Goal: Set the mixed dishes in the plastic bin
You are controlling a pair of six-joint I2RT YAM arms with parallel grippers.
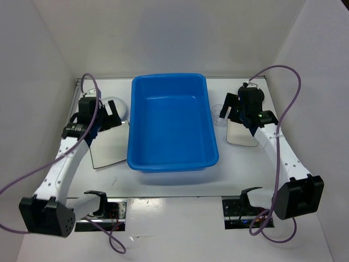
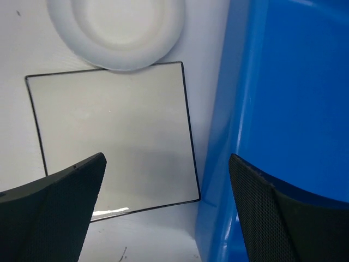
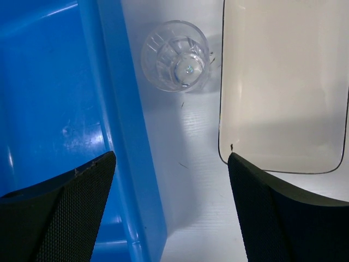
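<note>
Blue plastic bin is not filled yet, so nothing is done: one square plate and the round white plate lie on the table at its left, the clear cup and second square plate at its right, while left gripper and right gripper hang spread apart, holding nothing.

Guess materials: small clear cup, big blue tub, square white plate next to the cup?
Small clear cup: probably thin transparent plastic; see-through, ribbed wall, moulding mark at the base centre. Big blue tub: glossy moulded plastic; soft highlights, rolled rim. Square white plate: smooth, faintly glossy, with a thin dark edge line; ceramic or melamine, cannot tell.
</note>
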